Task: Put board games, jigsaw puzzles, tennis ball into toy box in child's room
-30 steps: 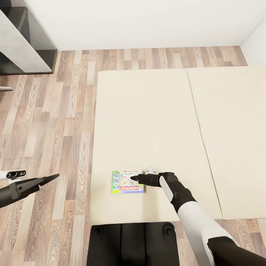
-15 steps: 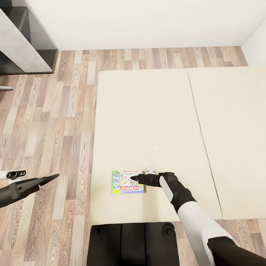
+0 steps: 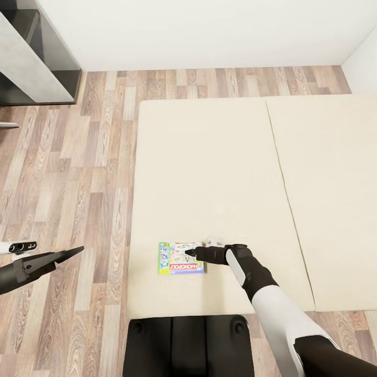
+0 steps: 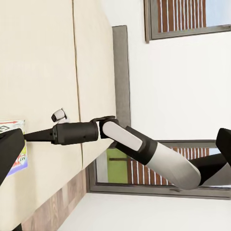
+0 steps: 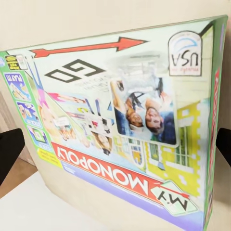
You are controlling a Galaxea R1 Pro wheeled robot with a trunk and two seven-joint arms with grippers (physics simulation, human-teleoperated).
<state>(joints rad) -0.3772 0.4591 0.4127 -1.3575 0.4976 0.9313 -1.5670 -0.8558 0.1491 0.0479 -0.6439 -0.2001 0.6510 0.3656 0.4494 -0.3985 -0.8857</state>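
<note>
Head view, right hand [image 3: 189, 253] over board game [image 3: 180, 258], bed [image 3: 209, 173]

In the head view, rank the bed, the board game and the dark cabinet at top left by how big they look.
1. Bed, by far the largest, spreading past the picture's right edge.
2. Cabinet, cut off by the frame, so its full size is unsure.
3. Board game, smallest, lying on the bed at the right gripper.

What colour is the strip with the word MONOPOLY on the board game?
Red with white letters, on the board game; the right wrist view shows it best.
</note>
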